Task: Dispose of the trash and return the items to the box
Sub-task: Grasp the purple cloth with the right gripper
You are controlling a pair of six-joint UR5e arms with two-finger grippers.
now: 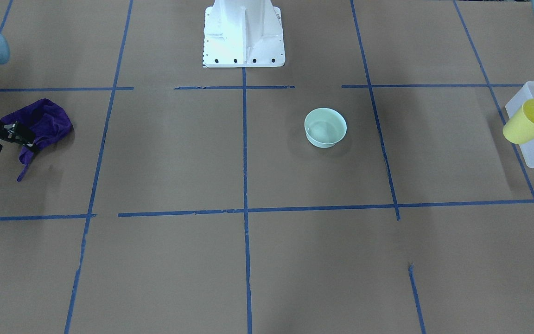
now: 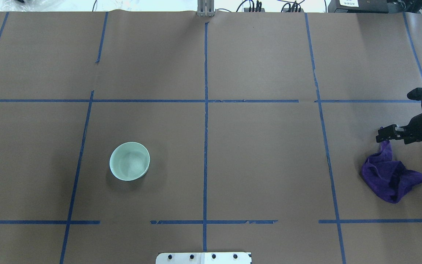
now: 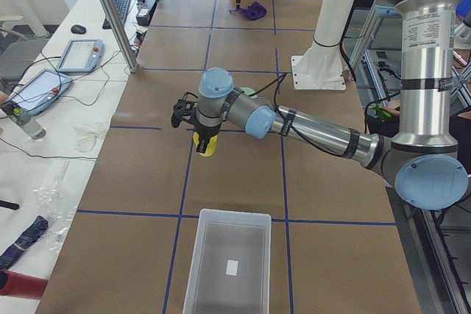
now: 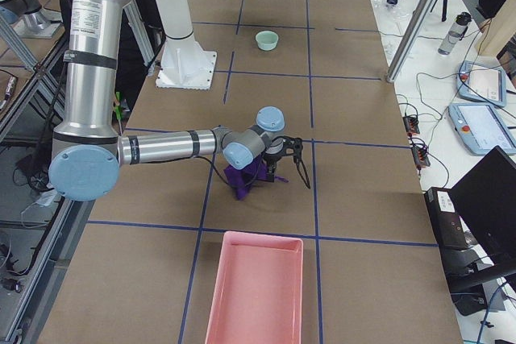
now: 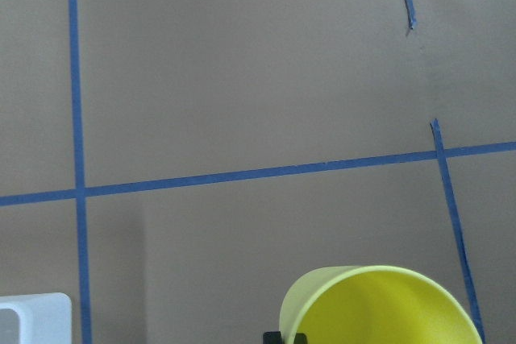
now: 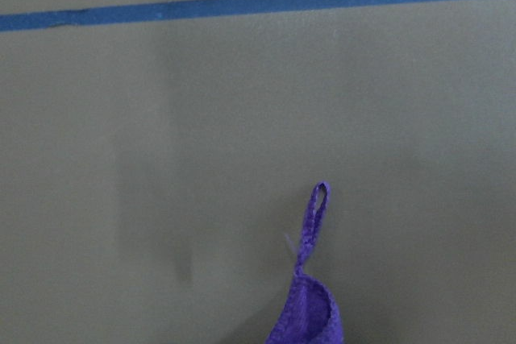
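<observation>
You see matt brown paper (image 2: 262,154) over the whole table, marked off with smooth blue tape (image 2: 205,146). The yellow cup (image 1: 524,126) looks like smooth plastic with a soft sheen, and the box (image 3: 228,266) is frosted, translucent plastic. In the overhead view, the pale green bowl (image 2: 129,161) at eight o'clock is smooth and faintly glossy. The purple cloth (image 2: 390,178) at three o'clock is soft, napped fabric. The white pedestal (image 1: 244,35) is glossy painted metal.

Robotics lab: blue-taped paper-covered table (image 2: 262,165), teach pendants (image 3: 79,55) and cables (image 2: 249,5) alongside.
</observation>
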